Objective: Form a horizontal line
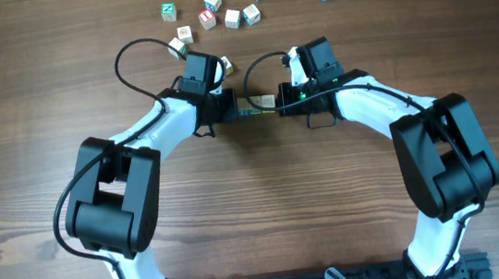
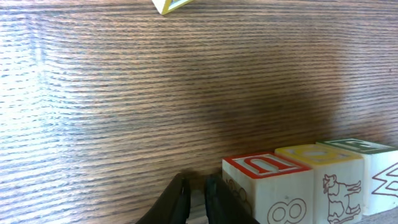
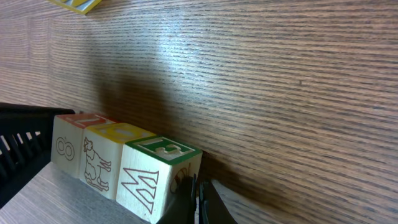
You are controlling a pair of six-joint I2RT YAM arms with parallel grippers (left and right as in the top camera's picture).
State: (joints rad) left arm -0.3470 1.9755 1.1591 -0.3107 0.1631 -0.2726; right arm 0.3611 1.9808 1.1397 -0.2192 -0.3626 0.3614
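Where the horizontal line (image 2: 311,180) lies, left fingers (image 2: 174,205), right fingers (image 3: 217,208) clenched empty alongside; scattered cubes (image 1: 233,18) beyond

Bright, even light; soft shadows.

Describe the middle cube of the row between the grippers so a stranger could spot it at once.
On the wooden table, look between the left gripper and the right gripper, where a row of three cubes lies edge to edge. The middle cube has a yellow far side and an outlined animal on its top; the red-sided cube and the green-sided cube flank it.
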